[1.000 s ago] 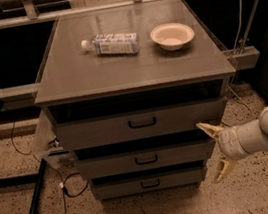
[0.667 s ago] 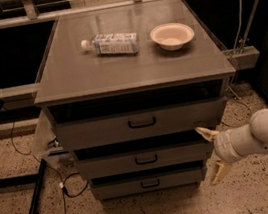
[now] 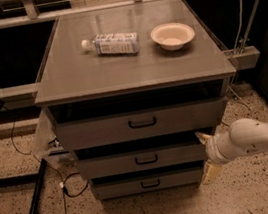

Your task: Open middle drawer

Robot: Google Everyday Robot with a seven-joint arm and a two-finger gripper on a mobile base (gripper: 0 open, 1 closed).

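Note:
The grey cabinet has three stacked drawers. The middle drawer [image 3: 113,165] has a plain grey front of medium height with a small black bar handle [image 3: 146,159] at its centre, and it stands about flush with the drawers above and below. My gripper [image 3: 207,155] is at the right end of that drawer's front, to the right of the handle. It is open and empty, with one pale finger [image 3: 203,138] above and the other [image 3: 209,172] below. My white arm [image 3: 260,138] comes in from the right.
The top drawer [image 3: 97,131] has a taller front and the bottom drawer [image 3: 116,188] a narrower one. A plastic bottle [image 3: 111,43] lies on the cabinet top beside a white bowl [image 3: 173,35]. Cables [image 3: 60,184] and a black bar [image 3: 36,190] lie on the floor at left.
My gripper has moved a little to the left, closer to the right end of the middle drawer's front. The drawers have not moved.

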